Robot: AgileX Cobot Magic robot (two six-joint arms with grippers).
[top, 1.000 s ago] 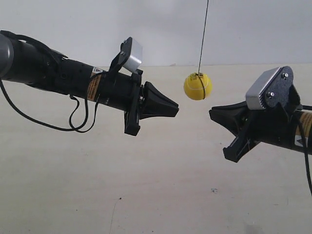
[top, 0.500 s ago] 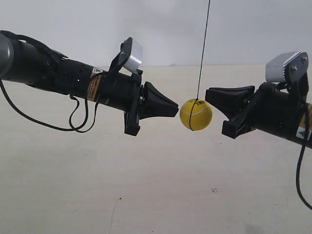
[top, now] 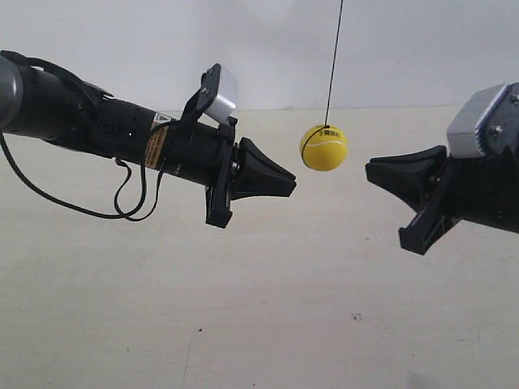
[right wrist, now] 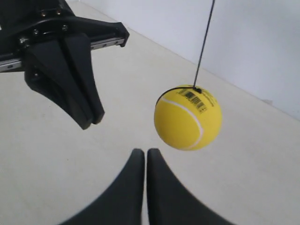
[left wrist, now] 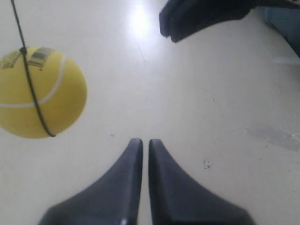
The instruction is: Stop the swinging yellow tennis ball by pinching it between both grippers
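Hanging between the left gripper (left wrist: 141, 141) and right gripper (right wrist: 142, 151) — both squeezed closed, empty — the ball (top: 324, 147) is not touched. It could be knocked away if poked late.

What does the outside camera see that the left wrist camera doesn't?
Only the exterior view shows the long black cylindrical arms, their grey-white box cameras, a looping black cable and the white wall. Only the left wrist view shows the thin slit between the shut tips of the left black pointed claw, and a bright glare spot. Both show the fuzzy yellow tennis ball, its thin dark string and the right claw.
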